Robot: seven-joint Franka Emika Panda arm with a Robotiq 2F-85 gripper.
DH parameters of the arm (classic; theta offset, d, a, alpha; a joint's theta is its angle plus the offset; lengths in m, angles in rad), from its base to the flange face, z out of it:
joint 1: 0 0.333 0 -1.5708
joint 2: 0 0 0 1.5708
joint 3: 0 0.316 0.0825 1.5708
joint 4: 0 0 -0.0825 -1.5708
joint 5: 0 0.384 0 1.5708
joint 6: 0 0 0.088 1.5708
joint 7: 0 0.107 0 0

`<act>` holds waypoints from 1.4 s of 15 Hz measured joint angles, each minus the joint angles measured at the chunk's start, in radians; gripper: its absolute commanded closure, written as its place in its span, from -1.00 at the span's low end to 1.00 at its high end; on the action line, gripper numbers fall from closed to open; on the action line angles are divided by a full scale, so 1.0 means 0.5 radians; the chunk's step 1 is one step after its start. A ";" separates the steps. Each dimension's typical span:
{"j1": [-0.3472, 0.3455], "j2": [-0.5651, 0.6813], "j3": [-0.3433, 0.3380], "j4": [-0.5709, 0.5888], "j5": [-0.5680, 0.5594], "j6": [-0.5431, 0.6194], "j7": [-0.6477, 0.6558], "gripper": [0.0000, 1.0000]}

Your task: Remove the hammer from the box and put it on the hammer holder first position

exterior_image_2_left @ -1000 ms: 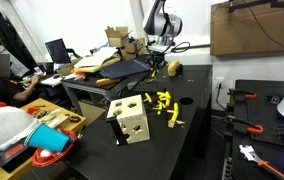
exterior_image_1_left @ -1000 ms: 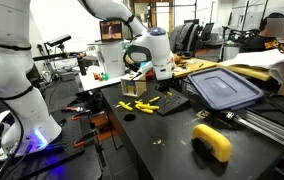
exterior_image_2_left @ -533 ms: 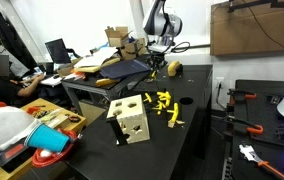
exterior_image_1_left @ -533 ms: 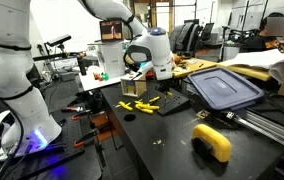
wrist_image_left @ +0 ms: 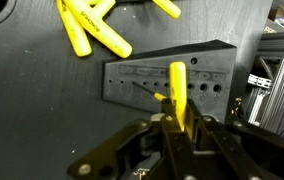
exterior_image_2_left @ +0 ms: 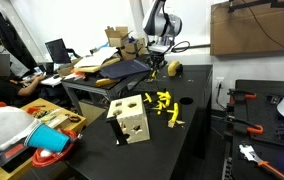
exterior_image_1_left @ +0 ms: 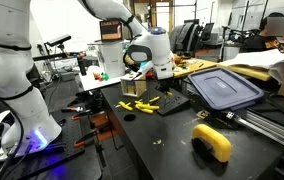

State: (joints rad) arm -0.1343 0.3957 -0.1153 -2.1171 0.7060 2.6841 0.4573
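On the dark table [wrist_image_left: 32,100], seen from the wrist view, the gripper [wrist_image_left: 179,128] is clamped on the hammer [wrist_image_left: 178,85] by its yellow handle. The handle reaches out over the holder [wrist_image_left: 132,82], a grey block with rows of holes. Whether the hammer's end touches the block cannot be told. Loose yellow tools [wrist_image_left: 92,30] lie just beyond the holder. In an exterior view the box [exterior_image_2_left: 132,122] stands near the table's front edge, well apart from the arm [exterior_image_2_left: 160,20], so the hammer is out of it. In an exterior view a blue bin [exterior_image_1_left: 222,88] lid lies flat near the arm. Against the pictures from half a second and a second ago, nothing has visibly shifted: arm, box, lid and tools sit where they were.
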 measured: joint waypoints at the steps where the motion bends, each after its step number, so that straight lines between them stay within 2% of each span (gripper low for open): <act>1: 0.001 0.000 0.000 0.000 -0.009 0.000 0.000 0.92; 11: 0.002 0.041 -0.001 0.007 -0.080 -0.008 0.007 0.92; 12: 0.002 0.041 -0.001 0.007 -0.080 -0.008 0.009 0.18; 14: 0.001 0.042 -0.001 0.006 -0.080 -0.008 0.010 0.03; 21: 0.003 0.155 -0.001 -0.006 -0.080 0.027 0.011 -0.98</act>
State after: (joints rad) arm -0.1328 0.4733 -0.1158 -2.1204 0.6662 2.6974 0.4627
